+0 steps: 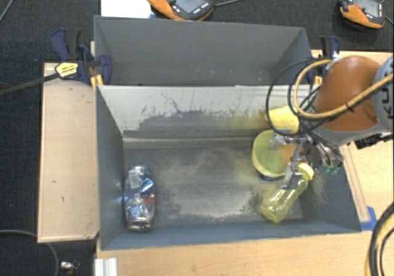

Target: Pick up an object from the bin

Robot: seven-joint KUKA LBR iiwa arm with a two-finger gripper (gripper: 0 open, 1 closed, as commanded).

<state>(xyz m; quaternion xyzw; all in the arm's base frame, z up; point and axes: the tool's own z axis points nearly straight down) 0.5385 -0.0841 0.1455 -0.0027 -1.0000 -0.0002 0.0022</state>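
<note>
Camera view: the gripper sits at the right side of the bin, over the neck end of a yellow-green bottle lying tilted just beside a green cup. Gripper opening state: cannot be determined. A crushed silvery container lies well apart, at the left.

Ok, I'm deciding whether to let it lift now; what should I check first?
1. Gripper over a target: ok, above the neck end of the yellow-green bottle at the right front of the bin.
2. Hold on the bottle: cannot tell.
3. Neighbour apart: not ok, the green cup lies close beside the neck.
4. Crushed can out of the way: ok, far left.
</note>
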